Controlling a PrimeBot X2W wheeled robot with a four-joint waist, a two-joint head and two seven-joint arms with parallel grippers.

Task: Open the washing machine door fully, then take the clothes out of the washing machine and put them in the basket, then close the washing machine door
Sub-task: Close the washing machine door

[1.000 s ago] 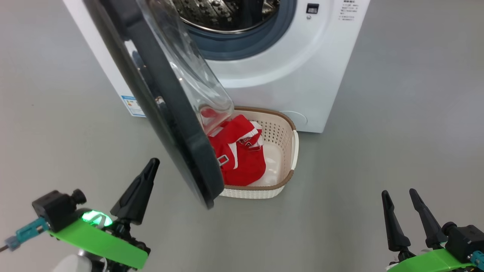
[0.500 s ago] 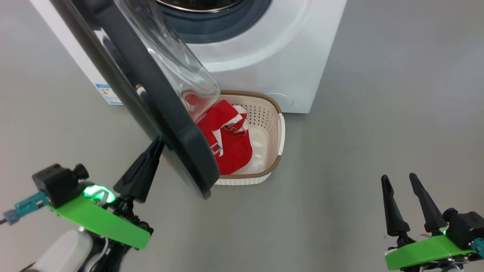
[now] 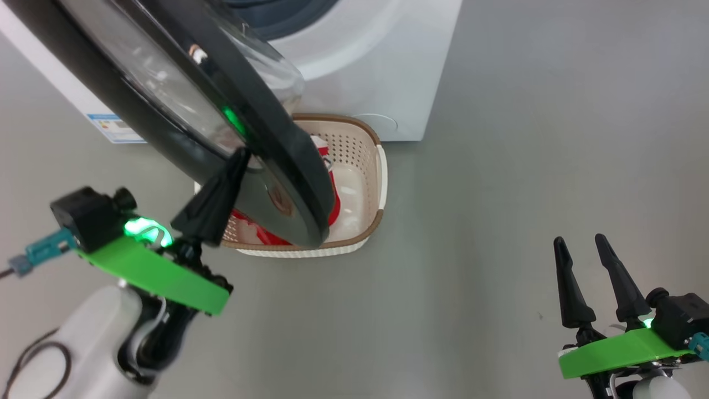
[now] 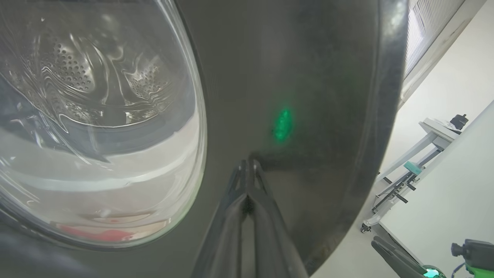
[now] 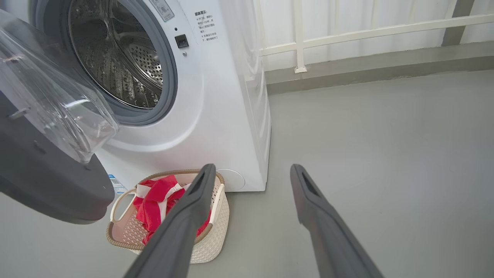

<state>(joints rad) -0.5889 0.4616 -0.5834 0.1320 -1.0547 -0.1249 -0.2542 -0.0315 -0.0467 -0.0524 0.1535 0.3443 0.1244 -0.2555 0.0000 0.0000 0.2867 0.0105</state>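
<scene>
At foot of white front-loading washing machine [image 3: 376,66], cream perforated plastic basket [image 3: 382,166] holds red-white clothes [image 5: 156,193]; steel drum [image 5: 115,58] looks empty. Round black-rimmed glass door [image 3: 277,127] ajar; left gripper [image 3: 238,160] clenched empty, tips on rim; right gripper [image 3: 579,241] splayed. Remaining: shut door.

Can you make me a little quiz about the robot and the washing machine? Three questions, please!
1. True or false: the washing machine door is shut tight.
2. Where are the red clothes? A) on a shelf B) in the basket C) on a chair
3. Which one has its fingers spread apart, the left gripper or the right gripper?

Key: 1 false, it stands open; 2 B; 3 the right gripper.
</scene>
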